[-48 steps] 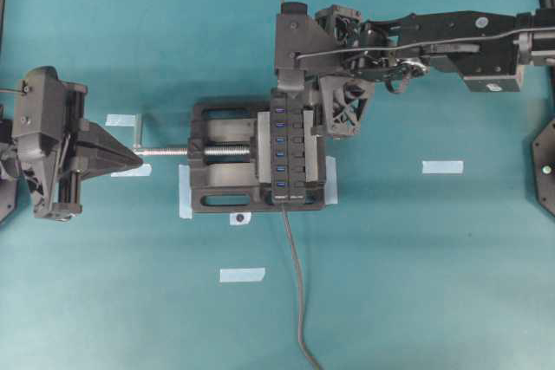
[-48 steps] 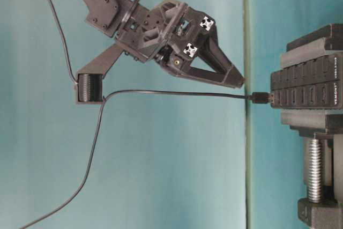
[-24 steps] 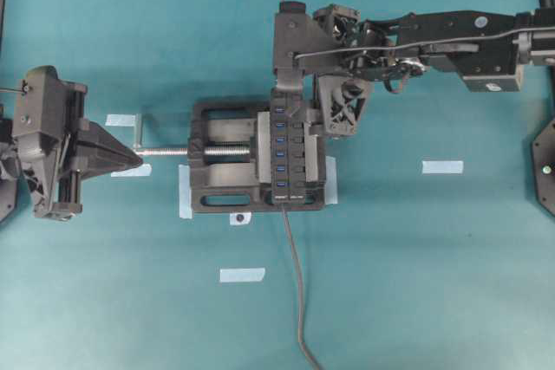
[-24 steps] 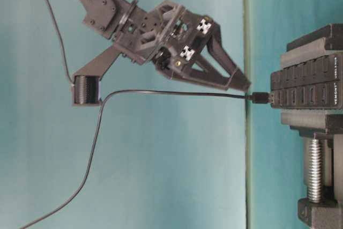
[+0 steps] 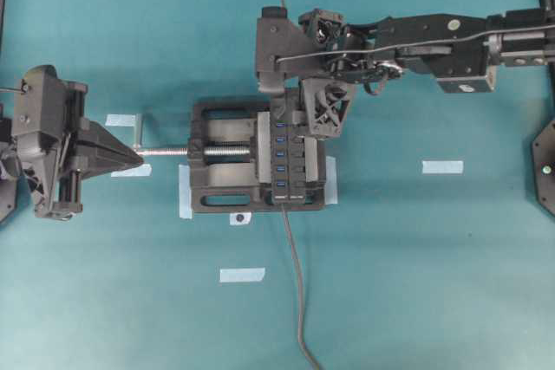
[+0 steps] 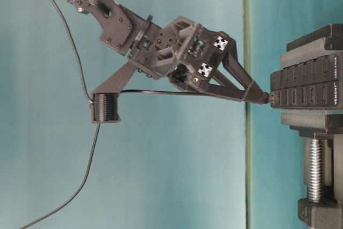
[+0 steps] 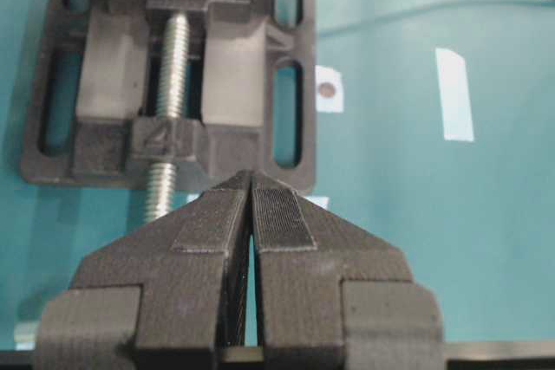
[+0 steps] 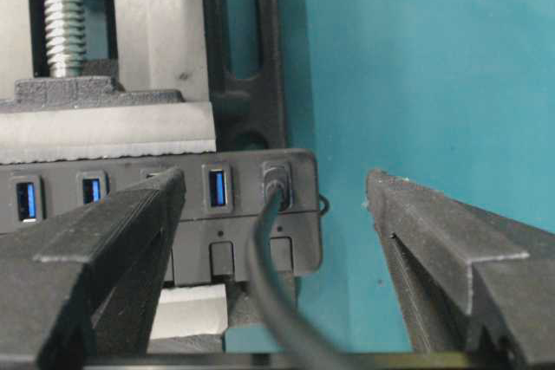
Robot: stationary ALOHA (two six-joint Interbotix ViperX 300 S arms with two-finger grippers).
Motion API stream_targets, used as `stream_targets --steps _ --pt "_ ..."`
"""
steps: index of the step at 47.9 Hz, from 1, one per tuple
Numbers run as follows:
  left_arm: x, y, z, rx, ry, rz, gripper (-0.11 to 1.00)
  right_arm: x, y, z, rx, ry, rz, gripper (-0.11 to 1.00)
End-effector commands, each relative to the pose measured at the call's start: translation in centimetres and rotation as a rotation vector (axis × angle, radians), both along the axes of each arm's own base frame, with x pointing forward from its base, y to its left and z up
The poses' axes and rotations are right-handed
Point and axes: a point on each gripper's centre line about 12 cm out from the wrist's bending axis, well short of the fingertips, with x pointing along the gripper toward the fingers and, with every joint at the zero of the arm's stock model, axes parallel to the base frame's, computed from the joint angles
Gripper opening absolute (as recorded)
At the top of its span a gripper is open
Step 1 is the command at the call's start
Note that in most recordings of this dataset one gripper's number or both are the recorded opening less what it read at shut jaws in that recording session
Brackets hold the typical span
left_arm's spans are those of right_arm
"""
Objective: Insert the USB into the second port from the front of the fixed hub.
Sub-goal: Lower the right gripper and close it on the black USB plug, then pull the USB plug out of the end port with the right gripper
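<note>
The USB (image 8: 276,181) sits plugged into the outermost port at one end of the fixed hub (image 5: 287,160), the end toward twelve o'clock in the overhead view, with its thin cable (image 8: 264,275) running back between the right gripper's (image 8: 273,214) fingers. Those jaws stand wide apart, one finger (image 8: 113,223) over the hub's ports and the other (image 8: 434,231) out over the teal desk (image 5: 434,283), neither gripping the plug or the cable. In the table-level view the fingertips reach right to the plug at the hub's face. The hub is clamped in a black vise (image 5: 221,166) whose silver screw (image 5: 173,152) points toward nine o'clock. At nine o'clock of the vise, the left gripper (image 5: 130,156) rests with its tip near the screw's end and its jaws pressed together on nothing, as the left wrist view shows. The hub's own cable (image 5: 295,292) trails off toward six o'clock. Strips of pale tape (image 5: 442,166) lie on the desk around the vise.
</note>
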Motion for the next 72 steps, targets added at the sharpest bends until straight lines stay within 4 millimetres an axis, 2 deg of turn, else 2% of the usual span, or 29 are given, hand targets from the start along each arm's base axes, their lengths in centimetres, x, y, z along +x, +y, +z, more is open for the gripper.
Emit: stream_targets --steps 1,20,59,72 --pt "0.52 0.03 1.01 0.0 -0.034 0.002 0.0 0.57 0.0 1.33 -0.016 -0.039 0.013 0.85" --pt "0.52 0.03 1.01 0.0 -0.034 0.002 0.0 0.55 -0.08 1.25 -0.018 -0.035 0.012 0.81" --pt "0.55 0.03 1.07 -0.001 -0.035 0.002 0.0 0.79 -0.27 1.13 -0.015 -0.023 0.008 0.15" --pt "0.52 0.03 1.01 0.0 -0.034 0.002 0.0 0.58 -0.16 1.06 -0.01 0.001 0.009 0.1"
